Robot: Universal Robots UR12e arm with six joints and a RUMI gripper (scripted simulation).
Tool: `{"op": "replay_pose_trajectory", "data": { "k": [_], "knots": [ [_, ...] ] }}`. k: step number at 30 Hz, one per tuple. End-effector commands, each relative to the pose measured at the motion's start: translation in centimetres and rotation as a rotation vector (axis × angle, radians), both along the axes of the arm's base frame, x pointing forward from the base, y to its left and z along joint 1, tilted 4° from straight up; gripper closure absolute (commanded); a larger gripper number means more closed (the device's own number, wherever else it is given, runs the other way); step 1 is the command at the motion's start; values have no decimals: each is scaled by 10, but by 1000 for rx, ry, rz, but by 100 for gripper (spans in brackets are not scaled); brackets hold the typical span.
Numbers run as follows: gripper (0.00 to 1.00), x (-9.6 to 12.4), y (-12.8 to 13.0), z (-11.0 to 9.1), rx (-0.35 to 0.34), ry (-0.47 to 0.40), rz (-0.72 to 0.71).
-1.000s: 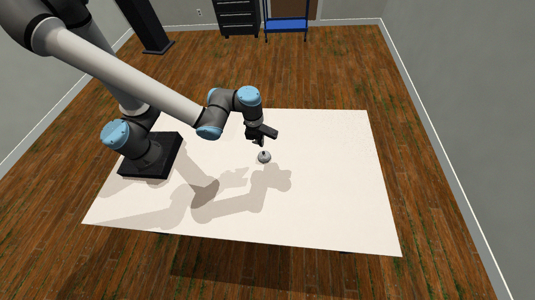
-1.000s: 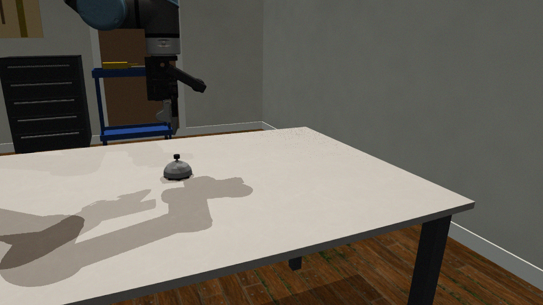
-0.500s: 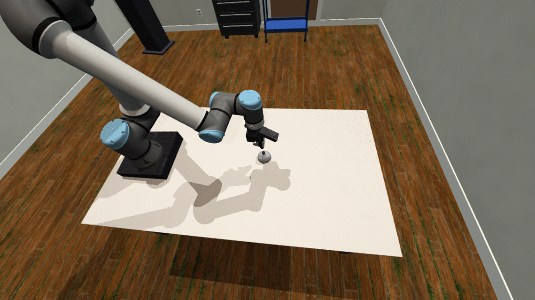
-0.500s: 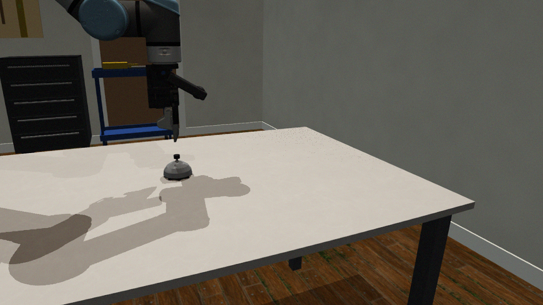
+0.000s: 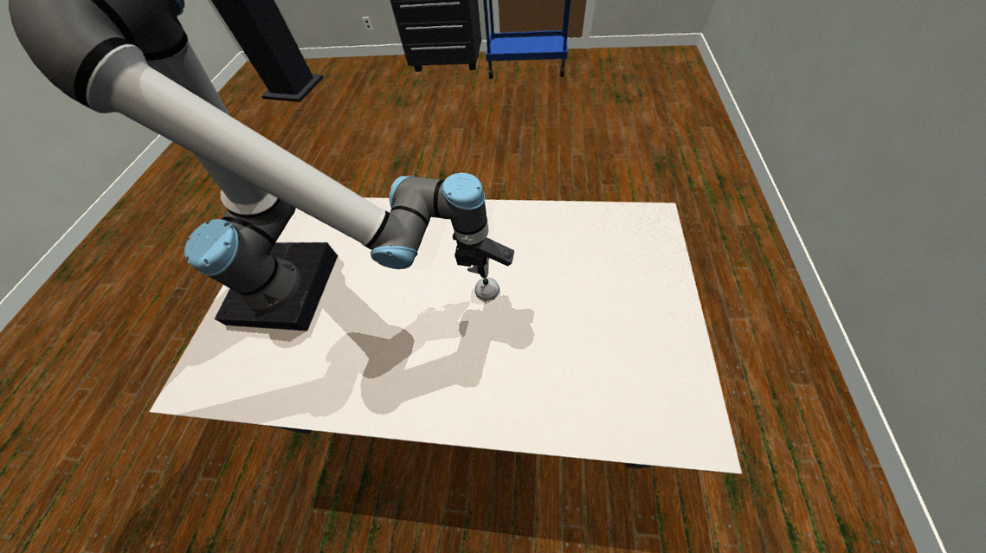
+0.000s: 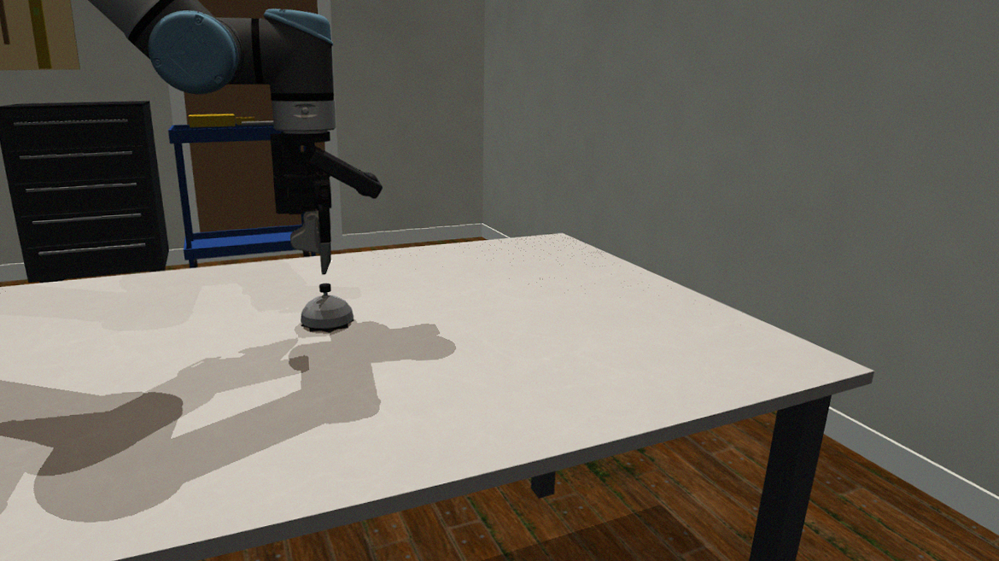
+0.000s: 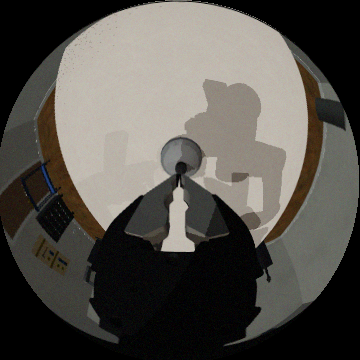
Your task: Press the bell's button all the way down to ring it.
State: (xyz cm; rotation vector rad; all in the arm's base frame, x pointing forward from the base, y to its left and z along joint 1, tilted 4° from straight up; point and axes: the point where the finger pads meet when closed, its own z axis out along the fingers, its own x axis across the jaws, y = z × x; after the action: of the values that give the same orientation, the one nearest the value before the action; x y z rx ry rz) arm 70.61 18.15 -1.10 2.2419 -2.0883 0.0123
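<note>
A small grey dome bell [image 6: 326, 313] with a black button [image 6: 325, 288] on top stands on the white table, near its middle; it also shows in the top view [image 5: 486, 291] and in the wrist view [image 7: 181, 156]. My gripper [image 6: 324, 268] points straight down, shut and empty, with its fingertips a short way above the button and not touching it. The button stands up. In the wrist view the closed fingertips line up with the button [image 7: 180, 167]. In the top view the gripper [image 5: 484, 274] hangs just over the bell.
My arm's base [image 5: 278, 285] sits on the table's left side. A black drawer cabinet [image 6: 83, 189] and a blue cart [image 6: 234, 189] stand by the far wall, off the table. The table's right edge [image 6: 720, 320] is well away from the bell.
</note>
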Motion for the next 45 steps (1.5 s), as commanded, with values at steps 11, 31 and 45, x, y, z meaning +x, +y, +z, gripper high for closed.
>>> {"op": "replay_pose_trajectory", "data": {
  "k": [11, 31, 45],
  "knots": [
    [100, 1, 0, -9, 0, -2, 0],
    [100, 1, 0, -9, 0, -2, 0],
    [100, 1, 0, -9, 0, -2, 0]
  ]
}}
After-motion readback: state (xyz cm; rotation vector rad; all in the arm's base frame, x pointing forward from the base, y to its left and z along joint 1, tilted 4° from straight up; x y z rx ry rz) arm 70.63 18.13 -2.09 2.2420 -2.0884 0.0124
